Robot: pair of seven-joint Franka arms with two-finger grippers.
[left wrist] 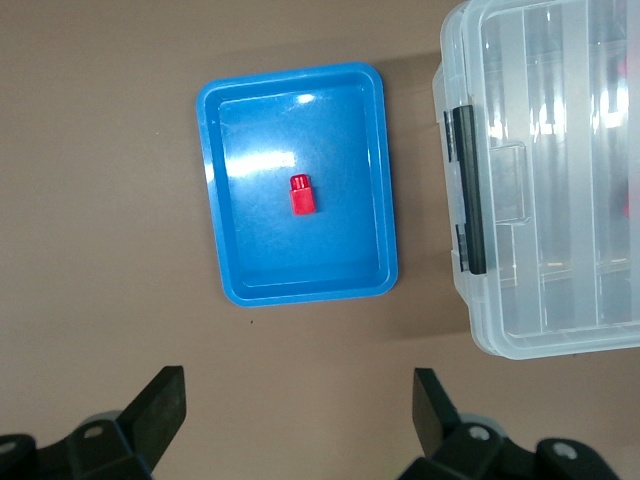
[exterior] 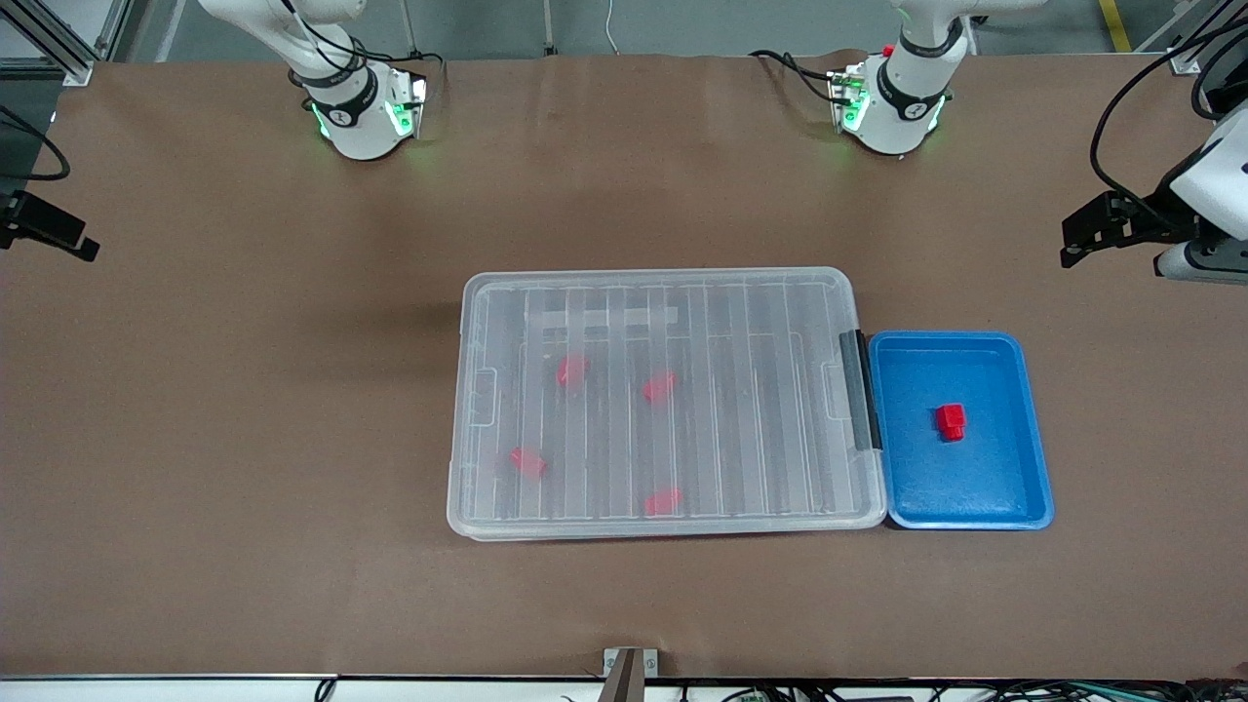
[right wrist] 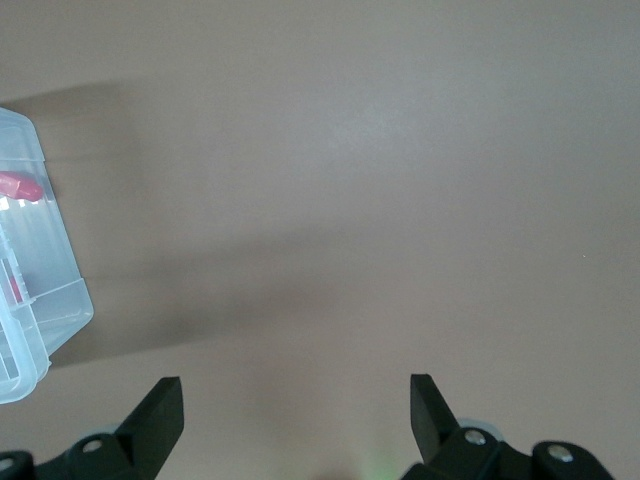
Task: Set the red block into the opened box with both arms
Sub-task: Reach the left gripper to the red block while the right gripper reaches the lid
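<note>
Below the wide-open left gripper [left wrist: 295, 415] the blue tray [left wrist: 215, 200] lies uncovered, its red block [left wrist: 301, 195] reachable from above. The closed lid [exterior: 663, 322] bars the box [exterior: 468, 507]. Under the spread right gripper [right wrist: 295, 420] is bare table [right wrist: 380, 180].

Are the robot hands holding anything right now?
No, nothing is held. The left gripper is open over bare table beside the blue tray, where the red block lies untouched. The right gripper is open over bare table too.

brown table [exterior: 244, 439] bearing a clear box [exterior: 663, 400] with its lid shut and, just beyond its latch end toward the left arm's end, a blue tray [exterior: 1024, 429]
</note>
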